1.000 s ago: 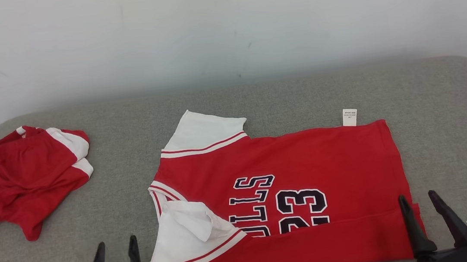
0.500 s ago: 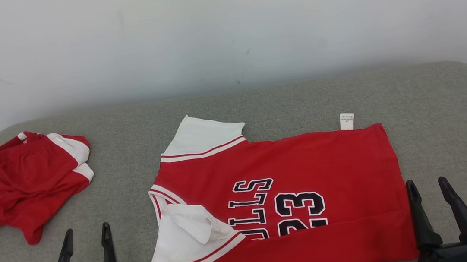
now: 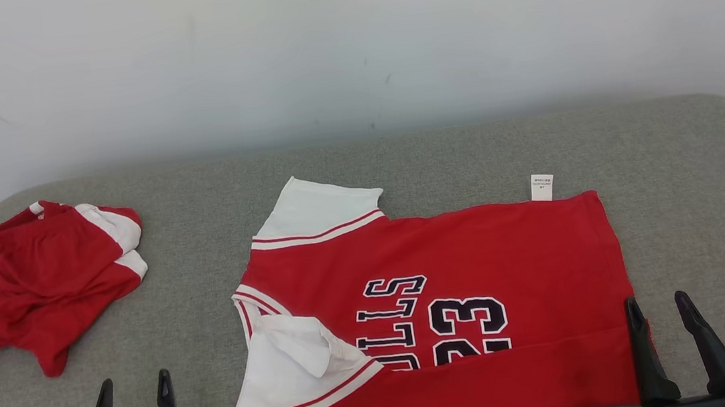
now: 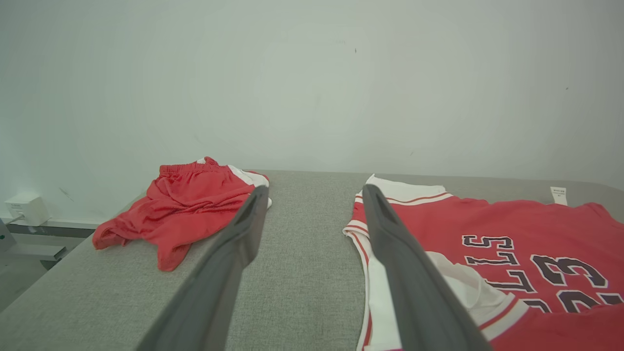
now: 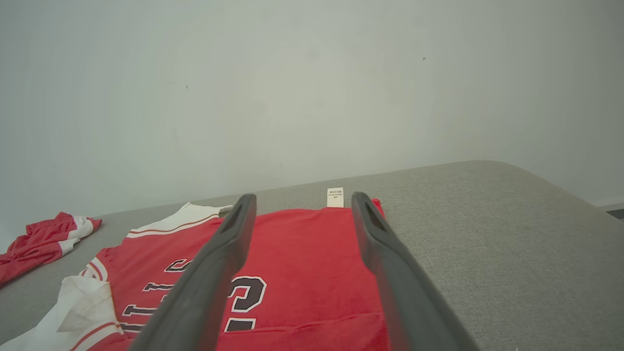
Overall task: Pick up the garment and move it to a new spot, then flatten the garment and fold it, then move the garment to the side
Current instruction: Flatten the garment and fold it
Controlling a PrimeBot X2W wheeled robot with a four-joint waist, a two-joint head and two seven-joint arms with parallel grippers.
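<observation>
Jersey (image 3: 440, 303) is laid flat, print up, on the grey padded surface (image 3: 464, 145), approx. centre and toward the near side. Its long axis runs left-right across the head view: collar and white sleeves at the left end, hem at the right end. A care label (image 3: 541, 187) sticks out at the far right corner. The near long edge is seen turned up as a red band over the lower part of the lettering, so one lengthwise fold is judged done, w/ the far half not yet brought over.

Both tools are empty, w/ fingers spread wide. The right gripper (image 3: 654, 299) is seen at the near hem corner, its inner finger overlapping the hem edge; contact can't be told. The left gripper (image 3: 135, 378) is set over bare surface left of the near sleeve (image 3: 292, 366), a gap btwn them. The right arm is thus judged nearer to cloth; the left needs a short reach to its right to meet the collar end.

Since the axis lies crosswise, one arm per end is favoured for the next fold.

Room: bare surface lies right of the hem and behind the far edge up to the wall. The left side is partly taken by red shorts (image 3: 47, 277), well apart from the jersey. The surface's front edge is out of frame, so near-side margin can't be judged
</observation>
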